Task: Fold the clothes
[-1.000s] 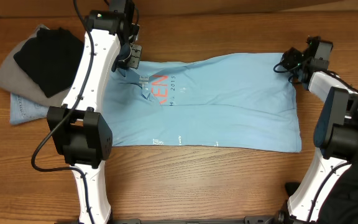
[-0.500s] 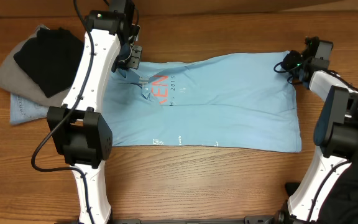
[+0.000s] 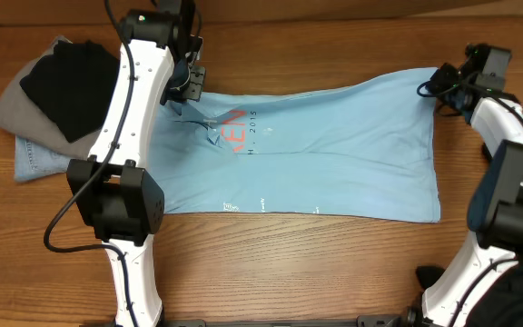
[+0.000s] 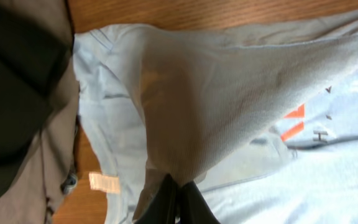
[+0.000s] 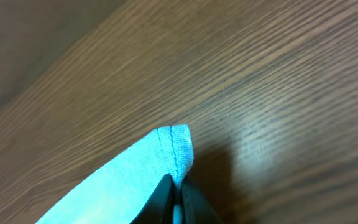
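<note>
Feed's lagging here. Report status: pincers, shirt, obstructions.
Left pincer shut on T-shirt near lettering. Right pincer shut on its corner hem. Other garments piled at its left end.

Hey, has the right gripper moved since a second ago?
Yes. The right gripper, shut on the T-shirt corner, has shifted rightward and toward the far side of the table, pulling that corner along.
</note>
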Controlling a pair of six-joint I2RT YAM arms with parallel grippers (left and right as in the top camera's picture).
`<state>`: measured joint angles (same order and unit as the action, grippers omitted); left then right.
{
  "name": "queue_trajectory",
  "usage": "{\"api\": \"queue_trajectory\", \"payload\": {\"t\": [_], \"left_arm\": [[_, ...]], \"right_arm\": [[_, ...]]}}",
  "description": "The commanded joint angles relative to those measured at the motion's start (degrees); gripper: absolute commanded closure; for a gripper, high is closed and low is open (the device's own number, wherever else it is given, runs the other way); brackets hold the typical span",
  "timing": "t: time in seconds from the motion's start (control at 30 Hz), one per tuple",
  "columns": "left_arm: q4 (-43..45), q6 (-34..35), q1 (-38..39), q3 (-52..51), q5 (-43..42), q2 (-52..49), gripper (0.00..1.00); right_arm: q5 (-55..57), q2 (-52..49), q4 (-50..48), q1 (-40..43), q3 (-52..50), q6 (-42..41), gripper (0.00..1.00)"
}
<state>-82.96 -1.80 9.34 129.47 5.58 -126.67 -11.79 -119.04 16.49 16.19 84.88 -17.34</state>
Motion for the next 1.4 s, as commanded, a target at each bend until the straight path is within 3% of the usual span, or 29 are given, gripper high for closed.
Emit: {"api": "queue_trajectory", "payload": {"t": [0.0,0.5,0.83,1.2,1.37], "left_arm": [[-2.5,0.5,-0.4,3.5,-0.2,0.2,0.96],[-13.9,1.5,-3.1,3.9,0.8,0.2,0.96],[-13.9,1.3,-6.8,3.4,-6.7,0.4,0.96],[-13.9,0.4,-6.9,-12.9,-6.6,7.9,0.96],[-13.8,0.1,-6.4,-14.9,-6.7,9.0,0.95]], "right_arm": [[0.1,4.8,2.5,0.5,1.6,2.7,0.93],[0.3,10.8,28.6,1.2,1.6,2.6,0.93],[5.0,10.8,41.8,1.3,1.6,2.8,0.93],[8.9,10.8,49.0,1.3,1.6,2.8,0.93],[10.3,10.8,52.3,1.2,1.6,2.7,0.87]]}}
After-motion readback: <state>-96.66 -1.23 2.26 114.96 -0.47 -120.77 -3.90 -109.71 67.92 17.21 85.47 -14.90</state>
